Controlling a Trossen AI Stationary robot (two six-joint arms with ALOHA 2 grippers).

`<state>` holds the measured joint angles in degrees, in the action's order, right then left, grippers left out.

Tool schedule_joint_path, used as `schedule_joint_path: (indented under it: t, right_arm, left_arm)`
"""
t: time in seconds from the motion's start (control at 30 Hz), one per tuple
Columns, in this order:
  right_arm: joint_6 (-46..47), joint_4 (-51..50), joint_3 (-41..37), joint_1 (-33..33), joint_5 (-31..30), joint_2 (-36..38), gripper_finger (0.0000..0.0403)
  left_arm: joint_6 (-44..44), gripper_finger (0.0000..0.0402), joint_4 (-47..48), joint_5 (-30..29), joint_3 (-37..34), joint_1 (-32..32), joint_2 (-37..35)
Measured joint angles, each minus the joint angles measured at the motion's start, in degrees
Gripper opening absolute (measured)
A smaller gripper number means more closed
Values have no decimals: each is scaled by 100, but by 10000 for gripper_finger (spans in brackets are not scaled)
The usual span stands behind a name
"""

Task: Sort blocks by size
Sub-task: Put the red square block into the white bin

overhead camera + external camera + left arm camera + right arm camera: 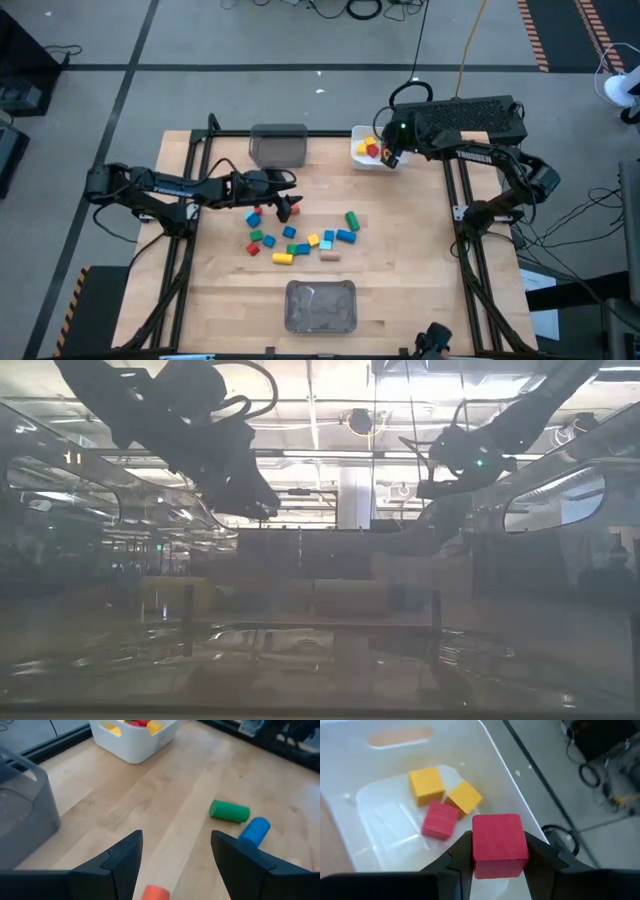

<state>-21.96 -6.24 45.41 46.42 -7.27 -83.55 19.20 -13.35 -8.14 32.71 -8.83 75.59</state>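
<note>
The right gripper (497, 852) holds a red cube (499, 844) between its fingers above the white bin (505, 775); left gripper (176, 857) spread wide.

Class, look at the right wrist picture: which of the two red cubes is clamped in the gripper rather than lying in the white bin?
The nearer red cube, pinched between the right gripper fingers above the white bin. The other red cube lies loose on the bin floor beside two yellow cubes.

Grey floor (200, 40) w/ dark seam lines, black cables (365, 10) top centre, orange-black hazard tape (535, 35) top right
</note>
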Motion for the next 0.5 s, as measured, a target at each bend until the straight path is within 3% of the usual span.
schedule_joint_path:
  t: [0.23, 0.5]
  right_arm:
    - [309, -141, 0, 236, 18, -7, 125]
    - [316, -300, 0, 238, 17, -7, 164]
  left_arm:
    - [146, 237, 85, -16, -17, 111, 0]
    - [148, 237, 105, -29, -17, 138, 0]
